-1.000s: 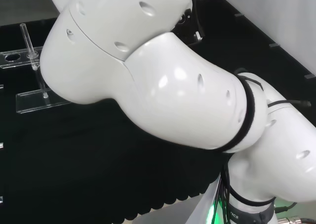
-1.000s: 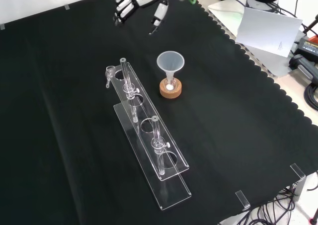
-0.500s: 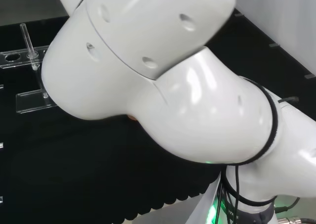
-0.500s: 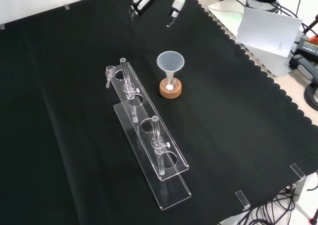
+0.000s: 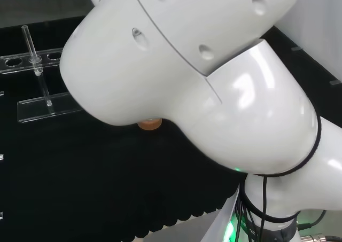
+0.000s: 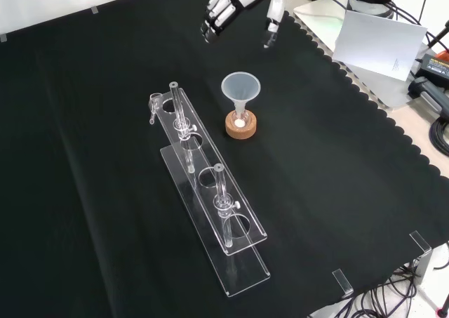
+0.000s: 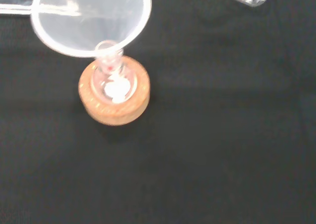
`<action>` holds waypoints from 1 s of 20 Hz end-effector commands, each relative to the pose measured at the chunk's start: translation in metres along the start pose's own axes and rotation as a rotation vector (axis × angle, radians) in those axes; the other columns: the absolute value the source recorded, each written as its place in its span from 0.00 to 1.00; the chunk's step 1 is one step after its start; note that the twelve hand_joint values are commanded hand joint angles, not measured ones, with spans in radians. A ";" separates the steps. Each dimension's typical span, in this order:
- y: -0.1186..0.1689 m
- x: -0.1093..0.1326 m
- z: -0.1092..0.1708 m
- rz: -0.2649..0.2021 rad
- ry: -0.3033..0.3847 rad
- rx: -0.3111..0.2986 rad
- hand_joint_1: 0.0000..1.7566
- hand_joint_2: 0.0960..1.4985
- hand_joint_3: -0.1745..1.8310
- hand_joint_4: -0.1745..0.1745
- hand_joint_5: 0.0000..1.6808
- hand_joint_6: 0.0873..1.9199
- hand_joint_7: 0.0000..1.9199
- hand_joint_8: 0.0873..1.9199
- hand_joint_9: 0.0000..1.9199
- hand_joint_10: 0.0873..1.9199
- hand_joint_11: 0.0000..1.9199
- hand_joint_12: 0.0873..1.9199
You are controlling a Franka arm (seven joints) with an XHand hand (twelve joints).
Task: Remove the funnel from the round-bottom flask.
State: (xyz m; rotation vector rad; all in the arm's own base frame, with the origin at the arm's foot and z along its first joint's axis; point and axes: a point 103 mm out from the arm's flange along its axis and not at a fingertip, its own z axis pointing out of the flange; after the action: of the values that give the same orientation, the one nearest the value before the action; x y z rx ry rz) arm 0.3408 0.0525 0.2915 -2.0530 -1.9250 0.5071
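Note:
A clear funnel (image 6: pixel 240 89) stands upright with its stem in a small round-bottom flask (image 6: pixel 240 121) that sits on a cork ring (image 6: pixel 241 128) near the middle of the cloth. In the wrist view the funnel (image 7: pixel 92 20), the flask (image 7: pixel 112 82) with some white matter at its bottom and the cork ring (image 7: pixel 114 100) are close. The hand (image 6: pixel 238 2) hovers at the top of the front view, beyond the funnel and well apart from it, its fingers relaxed and spread, holding nothing. In the head view a bit of the cork ring (image 5: pixel 149 124) peeks out under the arm's white links.
A long clear rack (image 6: pixel 210 199) with two glass tubes stands left of the flask in the front view, and shows at the left in the head view (image 5: pixel 32 60). Papers and cables lie past the cloth's scalloped edge at the right.
In the front view the hand has moved to the right along the top, from above the rack's end to a spot beyond the funnel. The funnel and flask have not moved.

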 end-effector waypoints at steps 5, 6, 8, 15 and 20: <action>0.012 0.029 0.022 -0.030 -0.095 0.029 0.29 0.52 0.01 0.27 0.00 0.00 0.00 0.00 0.14 0.00 0.14 0.76; 0.014 0.030 0.024 -0.032 -0.101 0.024 0.31 0.52 0.01 0.26 0.00 0.00 0.00 0.00 0.14 0.00 0.14 0.76; 0.019 0.030 0.029 -0.023 -0.118 0.018 0.32 0.51 0.01 0.26 0.00 0.00 0.00 0.00 0.14 0.00 0.14 0.76; 0.032 0.037 0.038 -0.027 -0.173 0.002 0.36 0.52 0.02 0.25 0.00 0.00 0.01 0.00 0.19 0.00 0.16 0.76; 0.046 0.039 0.050 -0.037 -0.175 0.026 0.37 0.52 0.02 0.25 0.00 0.00 0.02 0.00 0.19 0.00 0.16 0.76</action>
State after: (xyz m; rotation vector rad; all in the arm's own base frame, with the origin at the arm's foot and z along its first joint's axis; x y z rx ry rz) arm 0.3529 0.0863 0.2397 -2.0235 -2.0379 0.6983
